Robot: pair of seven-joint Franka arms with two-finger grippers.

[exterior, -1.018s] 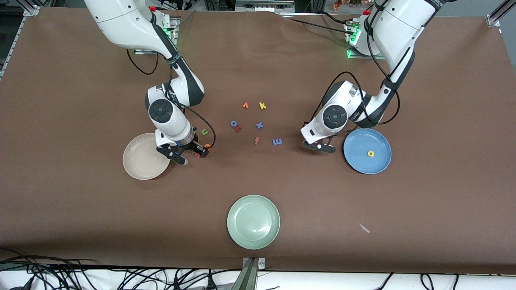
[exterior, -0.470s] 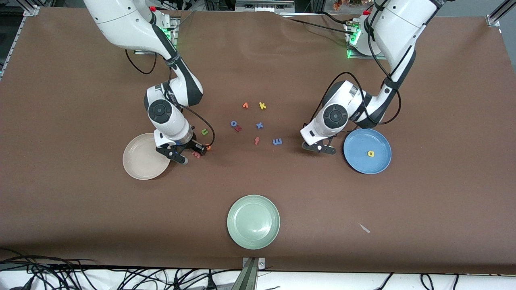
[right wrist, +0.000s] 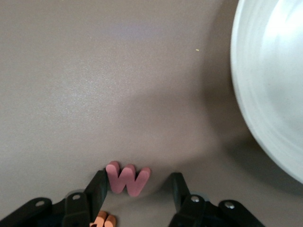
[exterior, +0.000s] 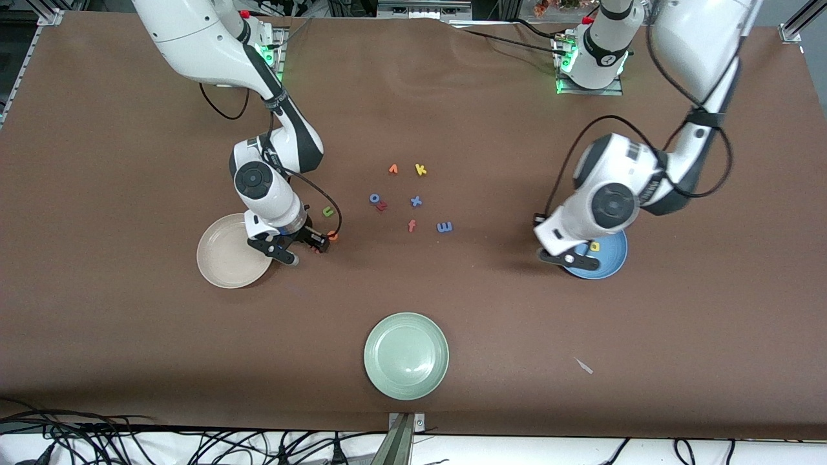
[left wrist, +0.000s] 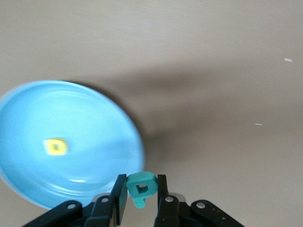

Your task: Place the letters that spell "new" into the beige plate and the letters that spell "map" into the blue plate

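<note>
My left gripper (left wrist: pixel 141 190) is shut on the teal p (left wrist: pixel 141 186) and hangs over the rim of the blue plate (exterior: pixel 612 260), toward the right arm's end of it. The yellow a (left wrist: pixel 56 147) lies in that blue plate (left wrist: pixel 71 113). My right gripper (right wrist: pixel 138 187) is open, low at the table beside the beige plate (exterior: pixel 223 258). The pinkish-red w (right wrist: pixel 127 178) lies between its fingers, against one finger (right wrist: pixel 98 188) and apart from the second. The orange e (exterior: pixel 333 236) lies just beside that gripper (exterior: pixel 305 250). The green n (exterior: pixel 328 211) and blue m (exterior: pixel 444 227) lie on the table.
Mid-table lie an orange v (exterior: pixel 393 169), yellow k (exterior: pixel 420 170), blue o (exterior: pixel 374 198), blue x (exterior: pixel 416 201) and red f (exterior: pixel 411 225). A pale green plate (exterior: pixel 406 356) sits nearer to the front camera. The beige plate's rim (right wrist: pixel 246 109) is close to the right gripper.
The left gripper closed on the p, rose from the table and swung over the blue plate's edge. The right gripper crept slightly toward the beige plate, round the w.
</note>
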